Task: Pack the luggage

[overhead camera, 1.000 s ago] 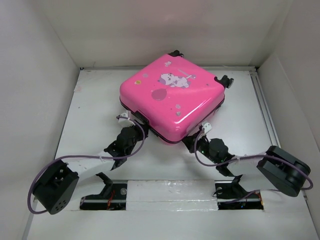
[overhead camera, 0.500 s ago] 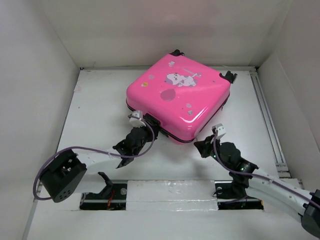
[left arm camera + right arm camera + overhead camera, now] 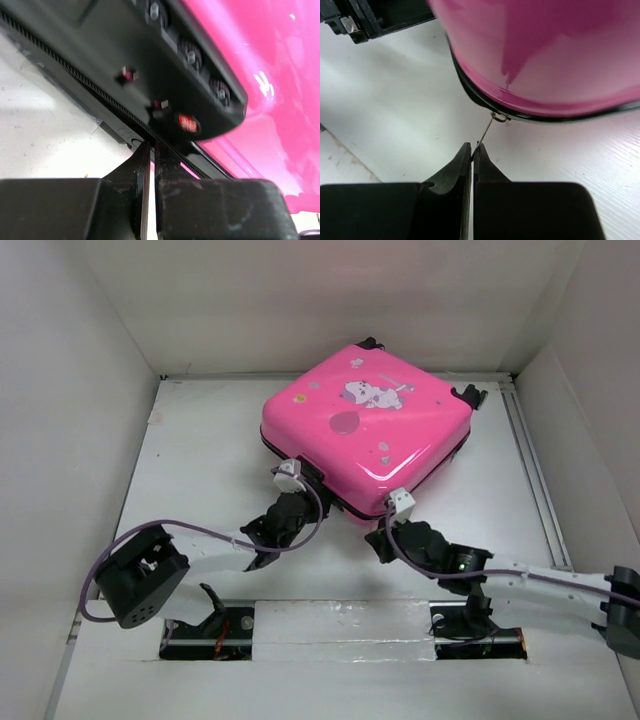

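Even overhead light keeps the white table [image 3: 200,460] bright, and glare spots sit on the glossy shell of the luggage [image 3: 365,430]. My left wrist view is bright and mostly clear close up. My right one shows the zipper pull [image 3: 486,132] sharp and the shell blurred.

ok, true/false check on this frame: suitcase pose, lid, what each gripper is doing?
1. The luggage stands upright on its wheels. False: it lies flat on the table, stickered shell up.
2. Its lid is closed. True.
3. The right gripper is wide open. False: it is shut on the thin zipper pull.
4. The left gripper is shut, right by the black lock panel. True.
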You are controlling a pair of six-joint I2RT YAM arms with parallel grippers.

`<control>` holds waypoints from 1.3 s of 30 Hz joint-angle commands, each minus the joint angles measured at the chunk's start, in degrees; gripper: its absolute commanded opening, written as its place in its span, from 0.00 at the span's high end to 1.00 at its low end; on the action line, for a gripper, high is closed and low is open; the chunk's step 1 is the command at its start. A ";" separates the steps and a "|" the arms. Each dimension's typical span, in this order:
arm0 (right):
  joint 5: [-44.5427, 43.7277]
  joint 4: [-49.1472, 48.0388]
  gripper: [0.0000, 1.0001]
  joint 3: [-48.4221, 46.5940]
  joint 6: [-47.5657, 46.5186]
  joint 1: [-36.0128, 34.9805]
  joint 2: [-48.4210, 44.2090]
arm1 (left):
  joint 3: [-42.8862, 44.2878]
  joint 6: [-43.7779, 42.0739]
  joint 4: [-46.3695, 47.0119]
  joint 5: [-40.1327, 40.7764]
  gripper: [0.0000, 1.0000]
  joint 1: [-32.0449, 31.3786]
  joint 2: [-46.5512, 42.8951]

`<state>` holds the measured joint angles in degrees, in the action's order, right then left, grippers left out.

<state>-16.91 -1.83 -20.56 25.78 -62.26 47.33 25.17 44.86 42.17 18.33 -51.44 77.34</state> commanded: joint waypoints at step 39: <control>-3.13 -11.89 1.00 -6.51 7.27 -4.54 11.82 | 13.59 2.51 -16.35 -3.37 0.22 26.71 -19.71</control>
<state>-25.69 -10.48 -26.04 32.23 -65.28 61.06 35.46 44.66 22.13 22.22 -30.57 54.78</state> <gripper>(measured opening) 0.023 0.783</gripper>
